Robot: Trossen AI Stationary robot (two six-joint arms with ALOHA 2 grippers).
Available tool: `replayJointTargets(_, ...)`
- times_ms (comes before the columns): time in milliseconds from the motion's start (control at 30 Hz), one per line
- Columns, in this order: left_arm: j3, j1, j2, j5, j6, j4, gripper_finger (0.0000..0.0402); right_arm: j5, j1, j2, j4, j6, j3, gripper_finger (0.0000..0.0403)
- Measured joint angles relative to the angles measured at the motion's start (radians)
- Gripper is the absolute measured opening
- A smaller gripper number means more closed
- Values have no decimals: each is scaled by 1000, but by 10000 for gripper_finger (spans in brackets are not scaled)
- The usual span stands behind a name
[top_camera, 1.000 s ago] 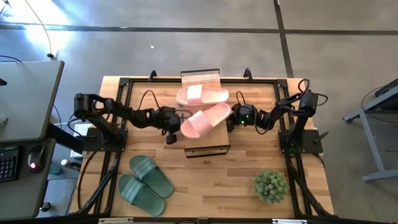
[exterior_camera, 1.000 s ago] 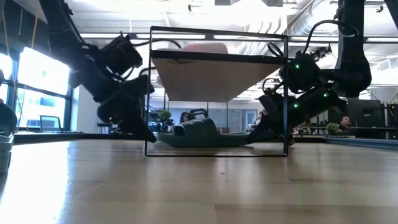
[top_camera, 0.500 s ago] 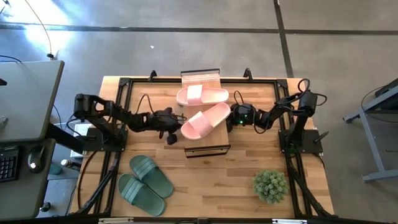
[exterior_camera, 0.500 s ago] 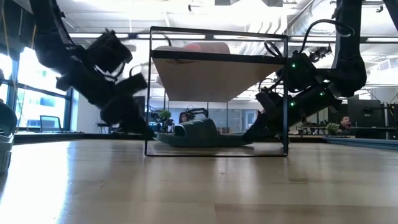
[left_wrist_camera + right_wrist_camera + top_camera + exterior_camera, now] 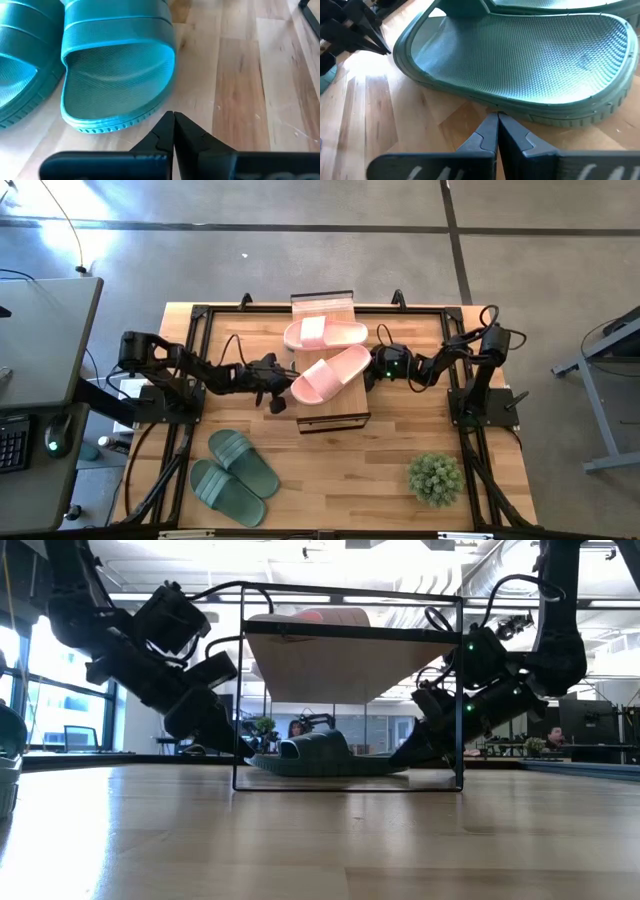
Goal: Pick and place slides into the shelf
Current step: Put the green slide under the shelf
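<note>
- Since the earlier frames, the left gripper (image 5: 279, 402) has stayed by the shelf's (image 5: 345, 420) left side, while the right gripper (image 5: 368, 377) has stayed at its right side.
- High view: two pale pink slides (image 5: 325, 334) (image 5: 331, 373), smooth rubber with wide straps, lie on the shelf's light wood plank top, one straight and one angled. Two sage-green slides (image 5: 243, 462) (image 5: 226, 492) with ribbed straps lie side by side on the table (image 5: 330, 480) near its front left, and a bushy potted plant (image 5: 435, 477) stands at the front right.
- Low view: the shelf's thin black metal frame (image 5: 461, 690) carries the plank; beneath it, on the table, lies a green slide (image 5: 325, 755) between both grippers.
- Left wrist view: the left gripper (image 5: 173, 116), fingers pressed together and holding nothing, points at a green slide's (image 5: 117, 75) finely textured sole rim; another green slide (image 5: 22, 60) lies beside it.
- Right wrist view: the right gripper (image 5: 497, 117), pinched together and empty, has its tip just at the edge of a green slide's (image 5: 520, 55) dotted footbed.
</note>
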Motion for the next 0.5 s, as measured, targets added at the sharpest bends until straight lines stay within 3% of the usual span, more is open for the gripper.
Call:
replayJointTargets(333,75,0,73,-22,-4,-5,0,0,-2,0,-6,-1,6,0)
replayJointTargets(500,121,0,127,-15,-33,-83,0,-9,0,1,-57,-2,43,0)
